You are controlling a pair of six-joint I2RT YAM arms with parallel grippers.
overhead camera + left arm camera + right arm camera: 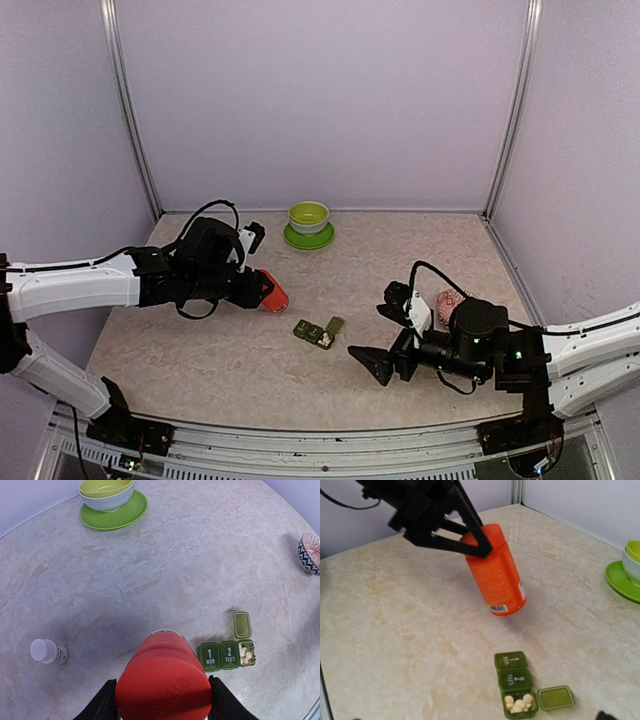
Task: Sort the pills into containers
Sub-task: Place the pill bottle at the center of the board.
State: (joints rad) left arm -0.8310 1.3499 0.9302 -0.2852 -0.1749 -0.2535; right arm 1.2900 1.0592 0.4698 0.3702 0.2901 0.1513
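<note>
The top camera looks down from high behind the robot, taking in the whole worktop [200,350] to the back wall [320,100]. The left wrist camera hangs close above the red bottle [162,680], facing forward and down. The right wrist camera looks low across the worktop from the opposite side, and all three views share that bottle and the containers [318,332].

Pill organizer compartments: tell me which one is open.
The end compartment beside 2 TUES: lid flipped back, white pills inside. 1 MON and 2 TUES are shut.
</note>
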